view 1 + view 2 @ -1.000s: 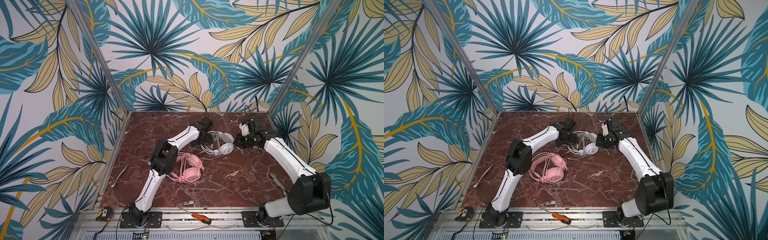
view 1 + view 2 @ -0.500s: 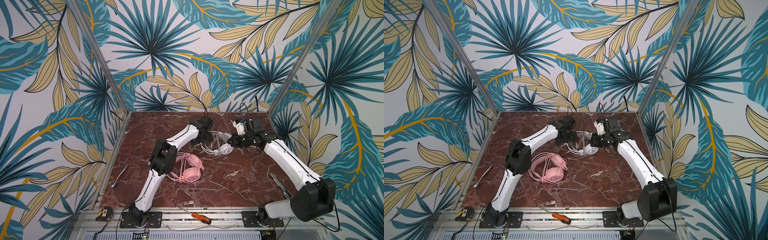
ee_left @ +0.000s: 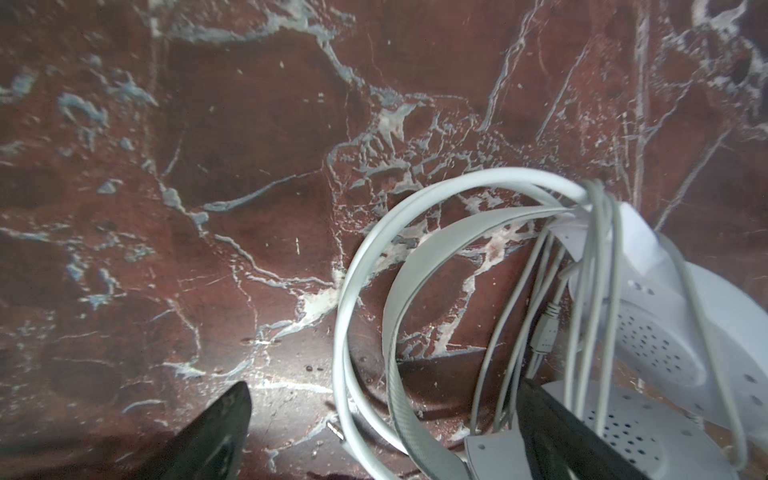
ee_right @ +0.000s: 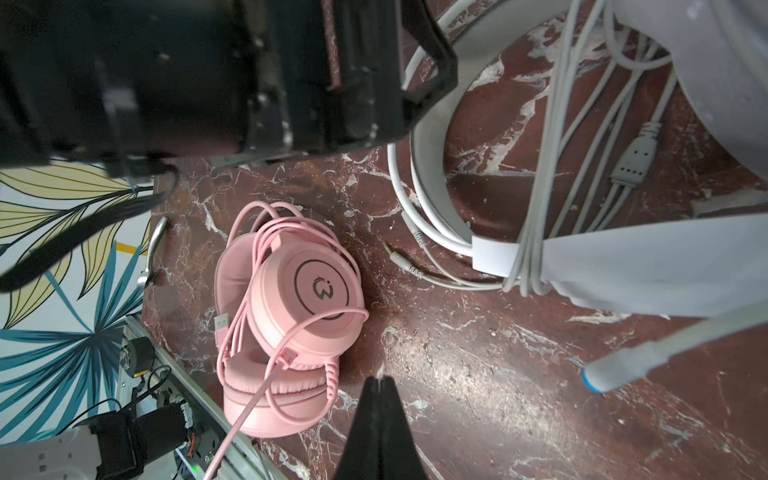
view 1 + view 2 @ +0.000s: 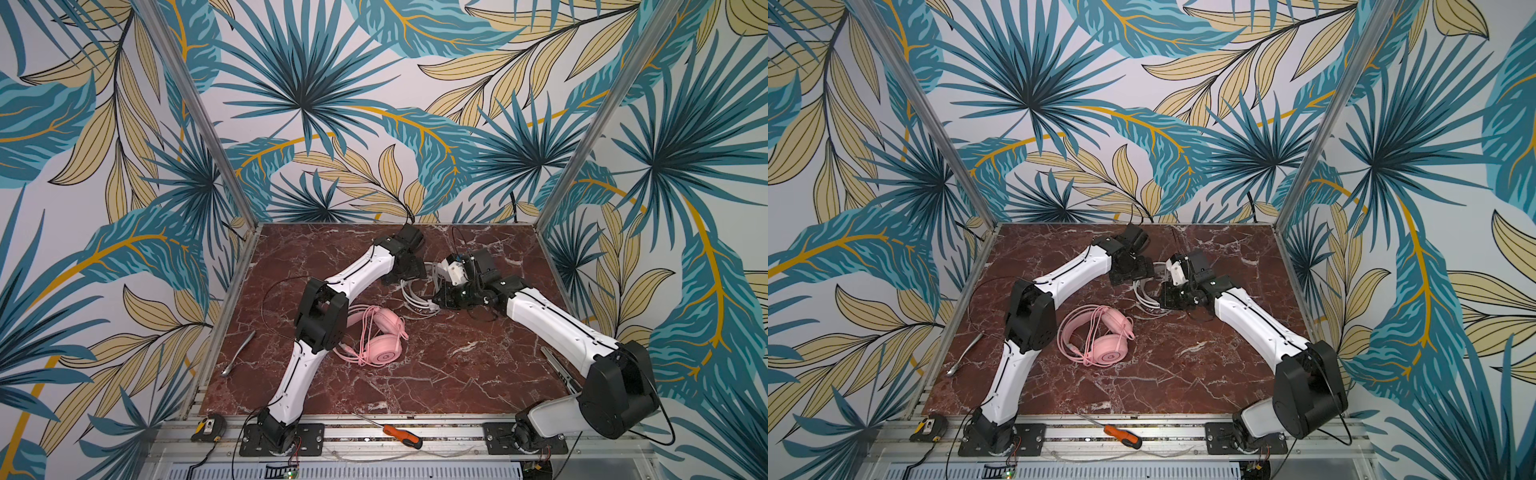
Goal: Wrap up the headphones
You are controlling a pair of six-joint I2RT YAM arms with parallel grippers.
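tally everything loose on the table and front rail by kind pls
headsets: 2 (pink headset, white headset)
spoon: 1
screwdriver: 1
tape measure: 1
grey metal piece, kind unclear: 1
total: 6

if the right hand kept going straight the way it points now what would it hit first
Most likely the bare marble table just ahead of the shut right hand, beside the pink headphones. Depth is unclear; the white headphones' loose plug lies further along that line.
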